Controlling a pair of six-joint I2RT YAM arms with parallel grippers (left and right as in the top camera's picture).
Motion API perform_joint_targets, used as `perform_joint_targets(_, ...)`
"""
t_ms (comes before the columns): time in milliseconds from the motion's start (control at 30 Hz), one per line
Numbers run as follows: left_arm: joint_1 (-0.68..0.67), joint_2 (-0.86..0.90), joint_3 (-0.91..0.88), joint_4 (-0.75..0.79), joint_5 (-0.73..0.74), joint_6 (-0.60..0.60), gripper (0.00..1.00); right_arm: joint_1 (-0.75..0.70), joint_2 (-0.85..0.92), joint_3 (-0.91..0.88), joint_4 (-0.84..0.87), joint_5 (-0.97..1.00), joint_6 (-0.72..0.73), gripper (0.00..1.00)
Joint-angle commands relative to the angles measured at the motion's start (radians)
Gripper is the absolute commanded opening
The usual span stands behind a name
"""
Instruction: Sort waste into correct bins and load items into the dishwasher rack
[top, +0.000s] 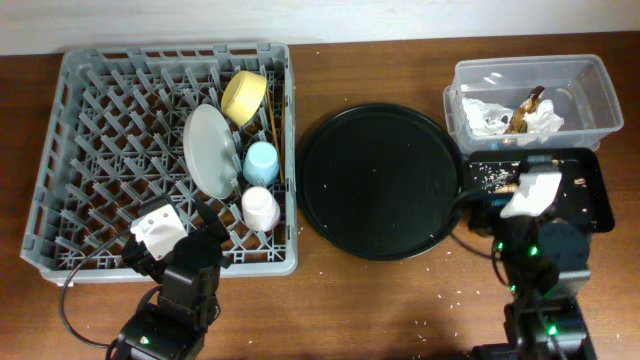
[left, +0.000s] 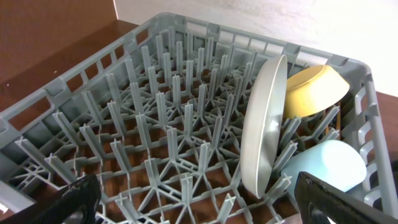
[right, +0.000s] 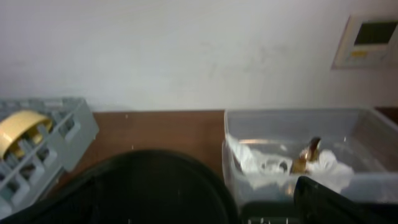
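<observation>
The dishwasher rack (top: 100, 150) holds the yellow bowl (top: 244, 96), the pale grey plate (top: 208, 150) on edge, the light-blue cup (top: 261, 160), the white cup (top: 260, 208) and the chopsticks (top: 275, 130) by its right wall. The clear tub (top: 590, 75) holds the white napkin (top: 485, 118) and brown scraps (top: 528, 105). The shallow black tray (top: 590, 190) has tan rice bits (top: 493, 175). My left gripper (top: 205, 222) is open and empty over the rack's front edge (left: 199, 211). My right gripper (top: 490, 208) is open and empty above the black tray's left end (right: 199, 208).
A large round black tray (top: 380, 180) lies between the rack and the bins. Rice grains are scattered on the brown table (top: 400, 300) near the front. A white wall (right: 186, 50) runs behind the table.
</observation>
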Motion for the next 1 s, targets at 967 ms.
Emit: perform_joint_targets(967, 0.049, -0.108, -0.202, 0.135, 0.119, 0.134, 0.99, 0.007, -0.573, -0.475, -0.062, -0.051, 0.008, 0.99)
